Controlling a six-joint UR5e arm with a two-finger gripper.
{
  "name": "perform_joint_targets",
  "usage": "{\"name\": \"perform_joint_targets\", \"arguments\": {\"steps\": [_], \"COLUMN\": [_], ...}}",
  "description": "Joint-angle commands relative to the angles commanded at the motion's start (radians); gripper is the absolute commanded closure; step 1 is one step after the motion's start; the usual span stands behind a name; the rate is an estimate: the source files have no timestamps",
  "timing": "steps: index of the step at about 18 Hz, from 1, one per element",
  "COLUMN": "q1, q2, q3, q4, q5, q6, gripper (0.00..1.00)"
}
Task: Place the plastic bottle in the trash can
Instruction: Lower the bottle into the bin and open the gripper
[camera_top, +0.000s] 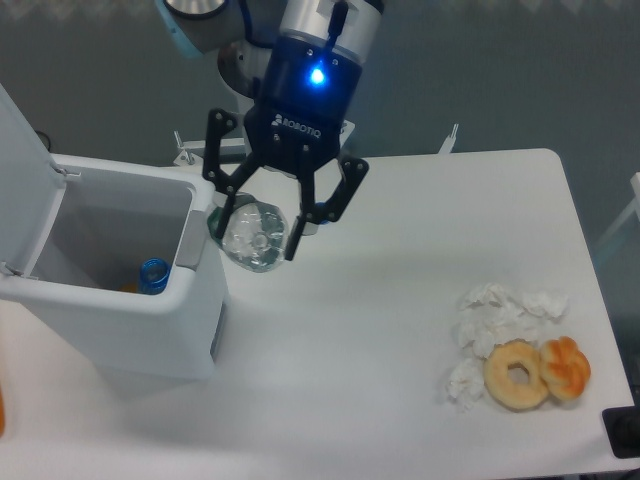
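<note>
One table (400, 380), one bin (130, 300), one arm, one gripper (255, 235), one bottle (250, 238), two doughnuts (516, 374), one tissue cluster (490, 315).

The bin sits at the table's left edge, lid raised and cut off by the frame; a blue-topped item (154, 274) lies inside, partly hidden by the wall. The gripper's fingers clamp the bottle, held clear of the table just beside the bin's right rim. Open tabletop lies between bottle and doughnuts. A dark object (624, 433) is cropped at bottom right, unidentifiable.
</note>
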Motion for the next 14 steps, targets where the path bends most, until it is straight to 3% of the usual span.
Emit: {"name": "perform_joint_targets", "arguments": {"steps": [8,14], "q1": [-0.106,-0.141], "q2": [0.000,0.022], "q3": [-0.054,-0.113], "q4": [0.006,0.006], "q5": [-0.035,-0.037], "q6": [0.064,0.064], "gripper": [0.35,0.35]}}
